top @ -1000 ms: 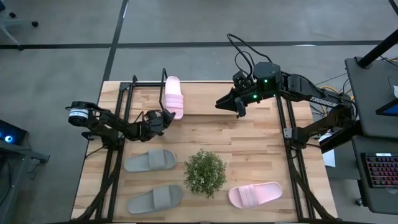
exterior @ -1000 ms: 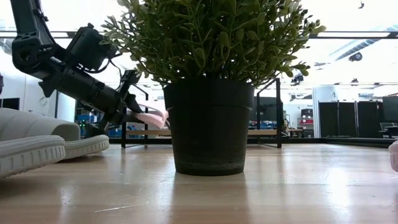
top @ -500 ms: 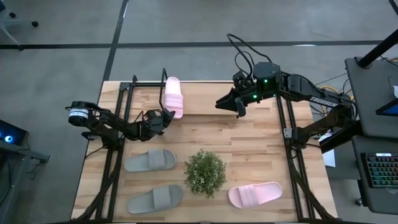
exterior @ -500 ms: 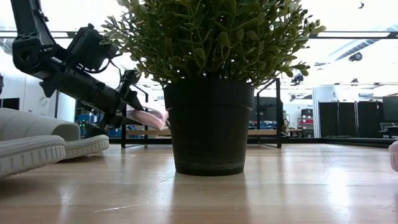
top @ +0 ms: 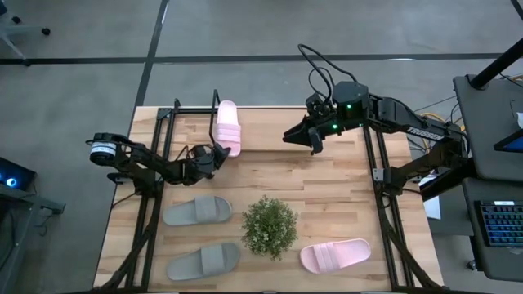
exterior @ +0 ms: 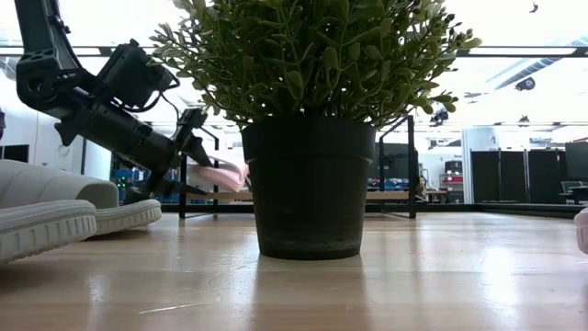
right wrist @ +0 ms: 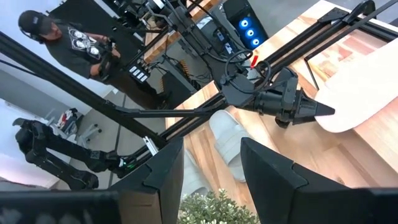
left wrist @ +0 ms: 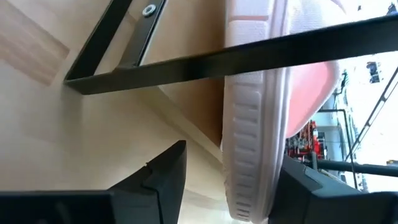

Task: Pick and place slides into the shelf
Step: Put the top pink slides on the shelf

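A pale pink slide (top: pixel 227 126) lies flat on the shelf (top: pixel 174 122) at the table's far left. Its near end (left wrist: pixel 252 168) pokes out beside a black rail (left wrist: pixel 249 53). My left gripper (top: pixel 219 153) is open at that end, one finger on each side of the sole's edge. My right gripper (top: pixel 315 144) hangs open above the far middle of the table, holding nothing. Two grey slides (top: pixel 197 211) (top: pixel 203 261) and a second pink slide (top: pixel 335 255) rest sole down on the tabletop toward the near edge. My left gripper comes level from the table's left side at the pink slide's near end (left wrist: pixel 249 186). Bare wood shows between one finger (left wrist: pixel 165 177) and the sole. The other finger (left wrist: pixel 305 186) lies right against the slide's outline, and I cannot tell whether it touches.
A bushy green plant in a dark pot (top: pixel 269 227) stands near the middle front, between the grey slides and the loose pink one. The shelf's black rails (exterior: pixel 409 165) rise at the far side. A person (right wrist: pixel 68 43) sits beyond the table's left side.
My left gripper has opened and let go of the pink slide's near end, its fingers spreading apart in the low view. The slide stays lying on the shelf. The arm has scarcely moved.
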